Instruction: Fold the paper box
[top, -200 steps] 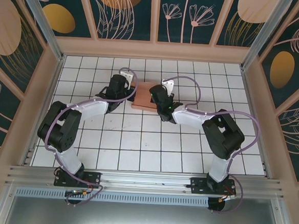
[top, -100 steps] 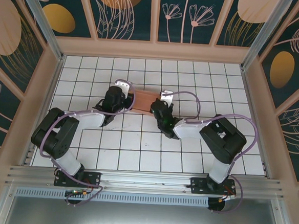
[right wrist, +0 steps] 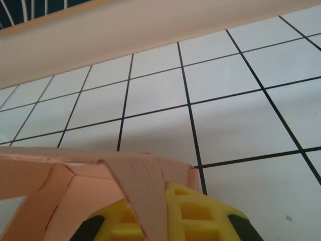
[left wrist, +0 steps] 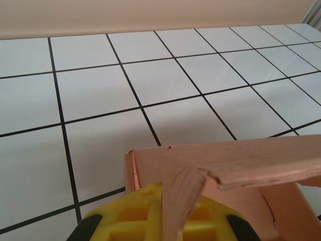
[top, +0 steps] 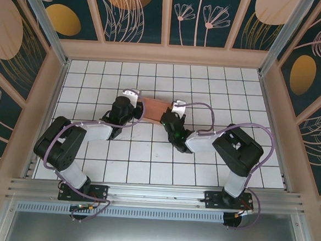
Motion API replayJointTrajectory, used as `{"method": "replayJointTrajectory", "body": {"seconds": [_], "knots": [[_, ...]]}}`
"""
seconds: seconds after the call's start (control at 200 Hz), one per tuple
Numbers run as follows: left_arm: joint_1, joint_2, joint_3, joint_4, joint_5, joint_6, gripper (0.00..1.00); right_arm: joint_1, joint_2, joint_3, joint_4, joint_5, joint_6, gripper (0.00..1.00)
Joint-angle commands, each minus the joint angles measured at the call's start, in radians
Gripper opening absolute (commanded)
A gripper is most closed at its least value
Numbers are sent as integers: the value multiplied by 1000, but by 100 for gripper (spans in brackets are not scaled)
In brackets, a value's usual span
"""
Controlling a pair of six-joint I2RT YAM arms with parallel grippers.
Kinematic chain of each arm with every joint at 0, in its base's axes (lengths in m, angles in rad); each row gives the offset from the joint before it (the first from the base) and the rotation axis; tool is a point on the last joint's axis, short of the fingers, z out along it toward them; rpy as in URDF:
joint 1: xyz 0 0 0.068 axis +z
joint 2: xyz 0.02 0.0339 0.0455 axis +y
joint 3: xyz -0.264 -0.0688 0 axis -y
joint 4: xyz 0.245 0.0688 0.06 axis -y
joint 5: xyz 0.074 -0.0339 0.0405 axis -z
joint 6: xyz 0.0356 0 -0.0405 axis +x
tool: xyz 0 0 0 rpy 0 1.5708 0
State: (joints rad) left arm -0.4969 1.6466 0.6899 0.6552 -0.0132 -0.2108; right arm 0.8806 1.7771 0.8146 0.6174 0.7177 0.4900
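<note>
The salmon-pink paper box (top: 155, 107) is held above the white tiled floor between my two grippers, partly folded with its walls up. My left gripper (top: 132, 110) is shut on the box's left end; in the left wrist view a card flap (left wrist: 181, 193) runs down between the yellow fingers (left wrist: 140, 218), with the long wall (left wrist: 261, 160) stretching right. My right gripper (top: 168, 117) is shut on the box's right end; in the right wrist view a card flap (right wrist: 145, 196) is pinched between the yellow fingers (right wrist: 200, 216).
The tiled floor (top: 163, 154) is ringed by a low pink wooden wall (top: 165, 54). The back wall (right wrist: 125, 35) shows beyond the box in the right wrist view. Purple cables (top: 203, 107) loop over both arms.
Both arms have drawn toward the near side with the box. The box already had its sides raised a second ago and has now tilted.
</note>
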Motion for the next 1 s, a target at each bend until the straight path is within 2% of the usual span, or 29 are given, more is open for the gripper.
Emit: {"method": "replayJointTrajectory", "body": {"seconds": [0.0,0.205,0.365,0.591,0.851,0.996], "knots": [[-5,16,-3,67,7,0,0,-21,-9,112,-211,26,179,0],[-6,25,-6,81,15,-10,0,-53,26,177,-339,-18,265,0],[-7,33,-10,87,12,-4,0,-54,15,52,-128,-45,203,0],[-6,48,-13,101,15,-9,0,-60,24,-29,-47,-48,207,0],[-6,49,-30,113,12,-8,0,-55,19,-74,60,-77,122,0],[-8,51,-40,117,-2,-2,0,-52,-3,-81,69,-75,81,11]]}}
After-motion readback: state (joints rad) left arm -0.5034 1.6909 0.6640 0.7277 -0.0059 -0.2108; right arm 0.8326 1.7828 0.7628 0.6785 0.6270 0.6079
